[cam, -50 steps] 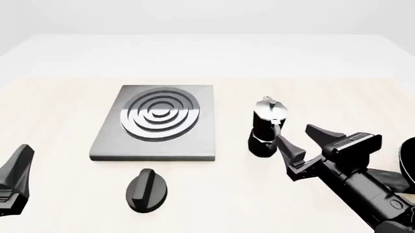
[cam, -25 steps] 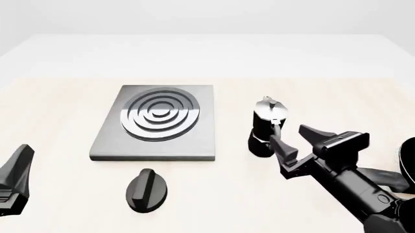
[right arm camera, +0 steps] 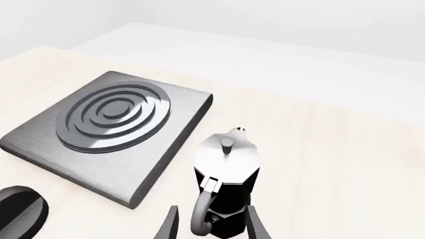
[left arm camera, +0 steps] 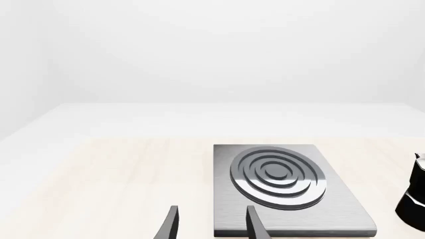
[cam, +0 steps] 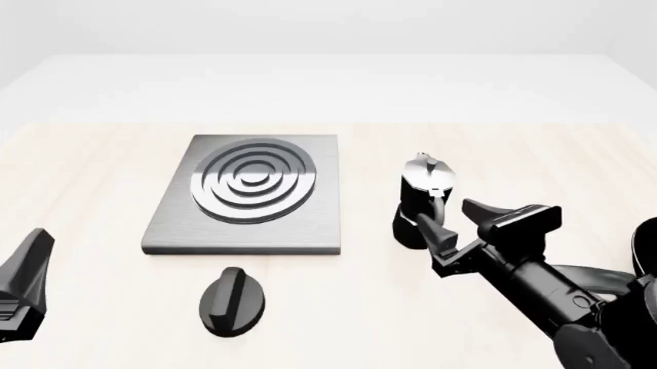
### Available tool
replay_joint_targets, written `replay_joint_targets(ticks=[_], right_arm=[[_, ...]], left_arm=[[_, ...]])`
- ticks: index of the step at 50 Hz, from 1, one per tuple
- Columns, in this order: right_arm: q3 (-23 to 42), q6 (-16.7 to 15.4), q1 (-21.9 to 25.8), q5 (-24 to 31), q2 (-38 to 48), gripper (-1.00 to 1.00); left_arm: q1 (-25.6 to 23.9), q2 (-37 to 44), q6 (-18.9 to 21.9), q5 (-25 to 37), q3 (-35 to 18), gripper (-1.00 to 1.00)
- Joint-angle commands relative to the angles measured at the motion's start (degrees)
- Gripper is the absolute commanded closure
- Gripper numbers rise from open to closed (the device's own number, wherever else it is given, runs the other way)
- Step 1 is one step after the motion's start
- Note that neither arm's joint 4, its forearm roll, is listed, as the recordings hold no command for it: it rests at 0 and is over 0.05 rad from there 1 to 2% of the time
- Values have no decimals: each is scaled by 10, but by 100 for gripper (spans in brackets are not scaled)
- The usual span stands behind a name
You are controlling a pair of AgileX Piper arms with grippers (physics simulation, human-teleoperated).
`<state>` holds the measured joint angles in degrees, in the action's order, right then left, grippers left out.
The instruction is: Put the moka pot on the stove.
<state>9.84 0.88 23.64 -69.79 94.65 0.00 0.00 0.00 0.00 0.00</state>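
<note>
Pale wood tabletop [cam: 92, 169] fills the scene, backed by a plain white surround. Nearest in the front view, the left gripper [cam: 23, 280] is seen at the table's near left edge, well apart from everything; in its wrist view its fingers are held apart on nothing. A black oval knob [cam: 232, 300] lies just in front of the stove [cam: 246, 198]. To the right, the right gripper [cam: 462, 219] is seen with its jaws spread and empty, lined up on the handle side of the moka pot [cam: 419, 201]; in the right wrist view the pot's curved handle sits between the two fingertips [right arm camera: 170, 224], though contact cannot be told. The pot stands upright on the bare table, just beside the stove's right edge and not on it. Nothing of the task is judged done: the grasp, the lift and the placing on the burner rings [cam: 252, 177] are all left.
</note>
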Motion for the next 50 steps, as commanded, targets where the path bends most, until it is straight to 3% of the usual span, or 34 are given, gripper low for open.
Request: replay_joint_targets(ticks=[1, 32, 33, 45, 50], right_arm=[[15, 2, 2, -1, 25, -100], [32, 7, 10, -1, 65, -100], [32, 8, 9, -1, 65, 100], [27, 9, 9, -1, 55, 100], [14, -5, 6, -1, 23, 100]], left_arm=[[0, 0, 0, 0, 0, -100], [0, 0, 0, 0, 0, -100], [0, 0, 0, 0, 0, -100], [0, 0, 0, 0, 0, -100], [0, 0, 0, 0, 0, -100]])
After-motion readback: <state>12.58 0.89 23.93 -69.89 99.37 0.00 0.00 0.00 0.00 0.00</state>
